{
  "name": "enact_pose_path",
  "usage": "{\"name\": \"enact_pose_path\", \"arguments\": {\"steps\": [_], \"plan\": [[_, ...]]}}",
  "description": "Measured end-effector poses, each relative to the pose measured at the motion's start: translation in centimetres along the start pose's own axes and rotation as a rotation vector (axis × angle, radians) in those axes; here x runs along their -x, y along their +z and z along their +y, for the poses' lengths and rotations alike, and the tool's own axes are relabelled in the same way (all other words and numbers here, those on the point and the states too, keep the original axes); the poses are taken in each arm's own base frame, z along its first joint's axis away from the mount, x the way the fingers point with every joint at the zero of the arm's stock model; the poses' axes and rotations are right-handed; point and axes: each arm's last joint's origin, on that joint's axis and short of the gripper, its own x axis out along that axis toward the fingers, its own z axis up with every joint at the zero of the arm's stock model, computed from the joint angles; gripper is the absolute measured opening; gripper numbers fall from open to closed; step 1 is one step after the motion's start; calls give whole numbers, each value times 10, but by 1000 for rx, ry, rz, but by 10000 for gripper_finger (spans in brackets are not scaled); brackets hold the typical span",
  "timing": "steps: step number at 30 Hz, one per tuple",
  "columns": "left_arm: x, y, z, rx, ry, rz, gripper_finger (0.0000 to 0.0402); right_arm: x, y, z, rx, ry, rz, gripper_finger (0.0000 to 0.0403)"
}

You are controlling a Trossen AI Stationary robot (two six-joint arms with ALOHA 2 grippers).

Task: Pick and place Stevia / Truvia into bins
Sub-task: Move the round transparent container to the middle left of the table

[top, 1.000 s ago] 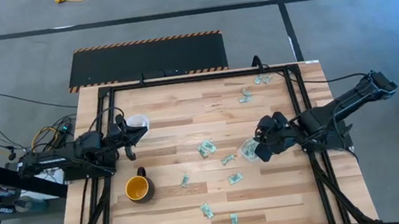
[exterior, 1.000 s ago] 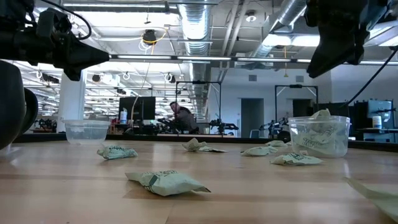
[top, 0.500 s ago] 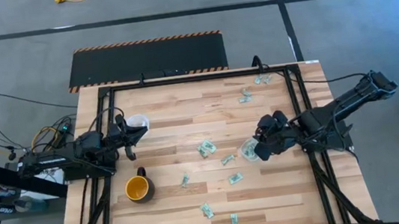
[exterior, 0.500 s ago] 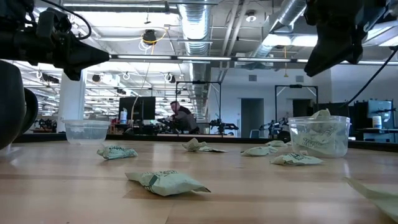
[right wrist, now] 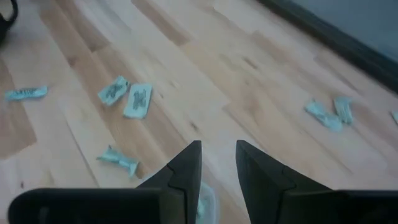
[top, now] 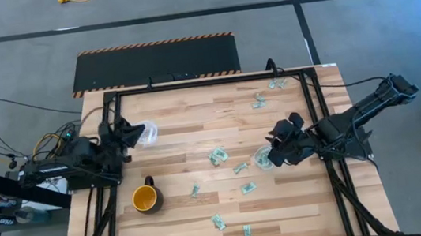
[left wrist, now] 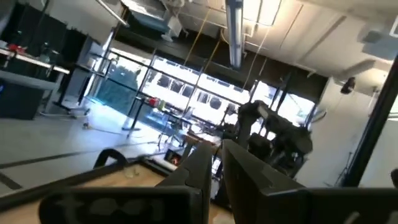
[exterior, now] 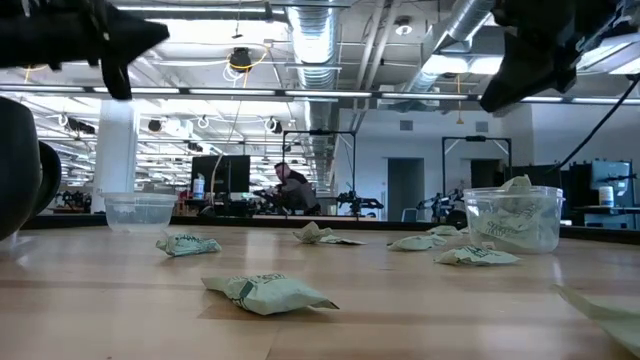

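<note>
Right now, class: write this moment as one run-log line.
left gripper: shut, empty, raised | right gripper: open over right cup | sachets: scattered on table

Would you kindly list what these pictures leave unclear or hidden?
- High view: the right pincer overhangs the right cup, hiding its right edge.
- Low view: the left cup looks empty, but its translucent wall blurs the inside.
- Low view: the sachet at the right edge is cut off.
- High view: print on the sachets is too small to read.
</note>
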Motion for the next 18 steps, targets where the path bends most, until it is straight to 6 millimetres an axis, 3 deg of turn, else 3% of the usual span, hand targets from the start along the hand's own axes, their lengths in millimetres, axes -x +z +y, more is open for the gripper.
{"name": "enact_pose_path", "arguments": {"steps": [8, 18], "plan": [[-17, 36, -12, -39, 320, 294, 27, -3, -14, 1, -6, 126, -98, 93], [-71, 44, -18, -112, 755, 857, 27, 3, -10, 1, -13, 180, -147, 93]]}}
